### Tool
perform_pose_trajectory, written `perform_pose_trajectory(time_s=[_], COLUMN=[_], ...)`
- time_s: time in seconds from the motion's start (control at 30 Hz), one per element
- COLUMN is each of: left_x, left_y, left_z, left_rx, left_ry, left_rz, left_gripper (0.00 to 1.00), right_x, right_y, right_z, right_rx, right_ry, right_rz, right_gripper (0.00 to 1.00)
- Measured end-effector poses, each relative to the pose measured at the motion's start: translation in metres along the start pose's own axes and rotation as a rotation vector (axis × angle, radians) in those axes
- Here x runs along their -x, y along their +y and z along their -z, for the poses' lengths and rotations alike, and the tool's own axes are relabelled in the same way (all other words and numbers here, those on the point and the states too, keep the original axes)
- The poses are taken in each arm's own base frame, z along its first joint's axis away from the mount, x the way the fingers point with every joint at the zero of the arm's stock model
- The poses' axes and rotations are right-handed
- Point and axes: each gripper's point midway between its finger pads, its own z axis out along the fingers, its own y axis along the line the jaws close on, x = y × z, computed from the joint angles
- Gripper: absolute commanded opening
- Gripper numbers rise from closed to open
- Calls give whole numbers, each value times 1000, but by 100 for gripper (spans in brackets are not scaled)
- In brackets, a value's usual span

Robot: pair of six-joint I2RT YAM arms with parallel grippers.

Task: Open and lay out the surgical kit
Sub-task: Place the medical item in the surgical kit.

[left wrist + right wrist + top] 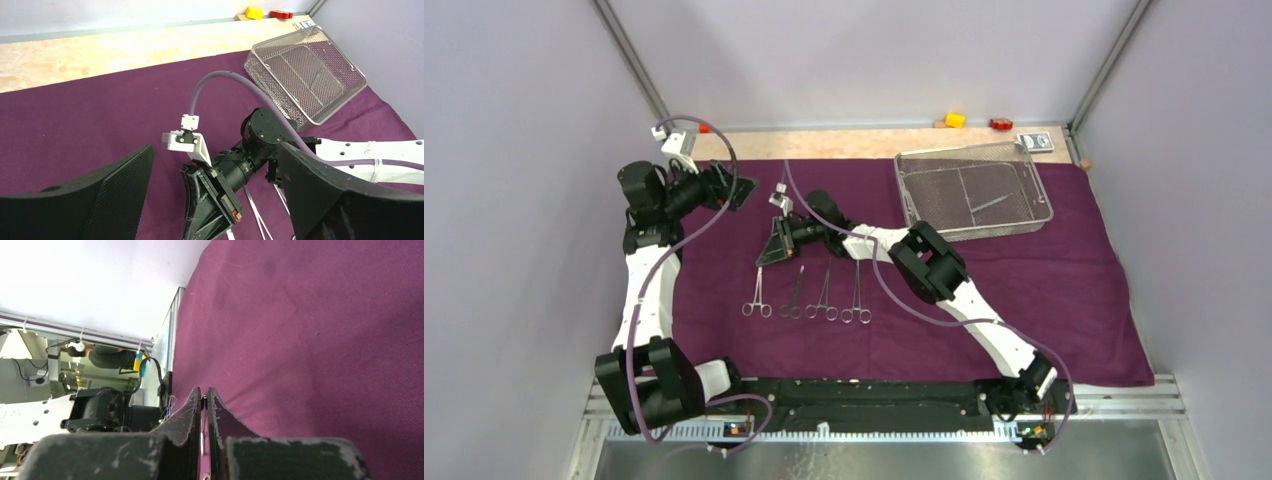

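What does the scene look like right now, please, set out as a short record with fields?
cloth: dark purple wrap, spread open and flat
tray: wire-mesh tray, on the wrap's far right part
instruments: four ring-handled clamps in a row on the wrap, handles toward the arms
left arm: left gripper open, holding nothing, near the wrap's far left corner
right arm: right gripper shut, low over the wrap just beyond the clamp row

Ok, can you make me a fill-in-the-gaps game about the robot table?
The clamps lie in a row of ____. The cloth under them is ____. The left gripper stands wide ____. The mesh tray sits at the cloth's far ____ corner. Missing words: four, purple, open, right.
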Motion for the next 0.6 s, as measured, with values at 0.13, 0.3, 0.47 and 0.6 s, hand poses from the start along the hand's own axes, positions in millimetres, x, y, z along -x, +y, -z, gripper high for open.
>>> perform_pose_trajectory(time_s=[0.13,0.3,0.47,0.6], left_x=[1,2,1,1], left_y=[-2,-6,-7,-7], left_z=[1,2,3,3], left_rx=[-6,-16,-21,-24], left_ry=[-3,-6,-4,-2], left_rz=[-5,-11,-8,-5], left_gripper=[98,98,98,99], right_x=[-2,-2,-7,-7], right_y=[-4,-8,-16,-21], right_z=[0,0,1,1], right_rx=[-16,-32,-61,-94], right_ry=[3,8,24,36], right_rz=[1,7,13,20], right_gripper=[3,12,17,21])
